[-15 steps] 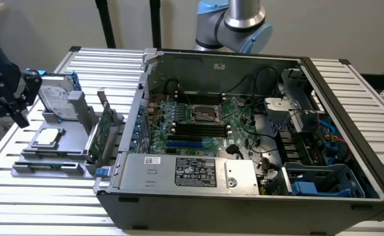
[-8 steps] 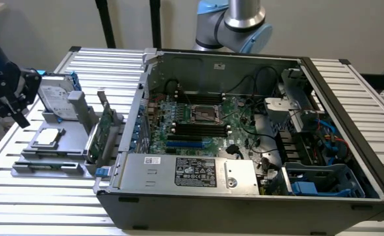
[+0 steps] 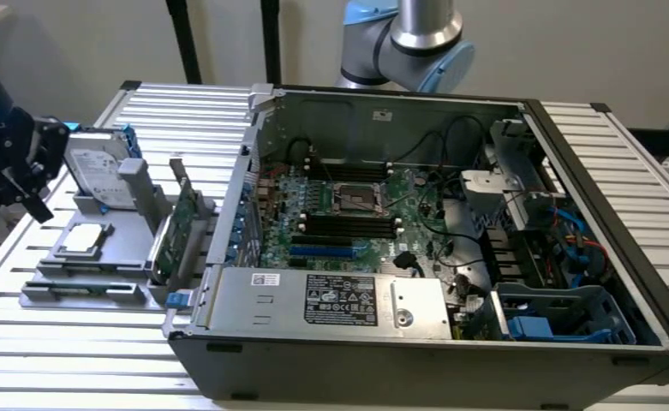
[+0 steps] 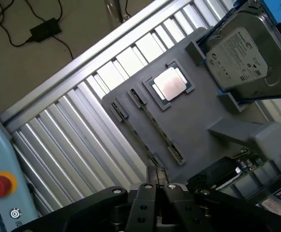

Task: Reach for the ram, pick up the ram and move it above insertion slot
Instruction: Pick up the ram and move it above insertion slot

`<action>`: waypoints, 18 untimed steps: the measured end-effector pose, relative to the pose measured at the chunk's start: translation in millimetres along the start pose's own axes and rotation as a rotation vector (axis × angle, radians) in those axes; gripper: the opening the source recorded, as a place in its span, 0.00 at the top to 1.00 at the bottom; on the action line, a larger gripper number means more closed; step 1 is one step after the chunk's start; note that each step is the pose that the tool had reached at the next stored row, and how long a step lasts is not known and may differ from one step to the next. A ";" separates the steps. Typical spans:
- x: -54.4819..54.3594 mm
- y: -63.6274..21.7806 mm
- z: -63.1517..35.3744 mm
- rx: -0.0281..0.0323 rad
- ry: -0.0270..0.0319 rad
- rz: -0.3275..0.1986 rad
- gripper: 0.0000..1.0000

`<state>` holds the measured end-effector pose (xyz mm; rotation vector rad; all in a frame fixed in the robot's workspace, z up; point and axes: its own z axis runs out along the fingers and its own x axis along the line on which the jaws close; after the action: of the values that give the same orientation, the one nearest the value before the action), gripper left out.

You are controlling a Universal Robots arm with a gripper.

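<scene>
Ram (image 4: 156, 126) edge-up in grey tray (image 4: 203, 111), near fingers (image 4: 146, 198)

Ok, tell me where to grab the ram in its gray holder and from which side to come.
Take the ram by its exposed long edge, near mid-length, coming from straight above with the jaws across its thin width. It seems to stand on edge in a narrow slot of the gray holder, so its flat faces are mostly sunk.
</scene>
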<state>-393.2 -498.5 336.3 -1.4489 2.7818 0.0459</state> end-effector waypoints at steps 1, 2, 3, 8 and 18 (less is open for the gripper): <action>0.0 0.0 0.1 0.0001 0.0001 -0.018 0.89; 0.0 0.0 0.1 0.0001 0.0002 -0.036 0.89; -0.1 0.0 0.0 0.0001 0.0006 -0.054 0.89; 0.0 0.0 0.1 0.0002 0.0014 -0.146 0.89; 0.0 0.0 1.4 -0.0021 0.0048 -0.327 0.89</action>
<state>-393.2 -498.4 334.9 -1.8828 2.5092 0.0435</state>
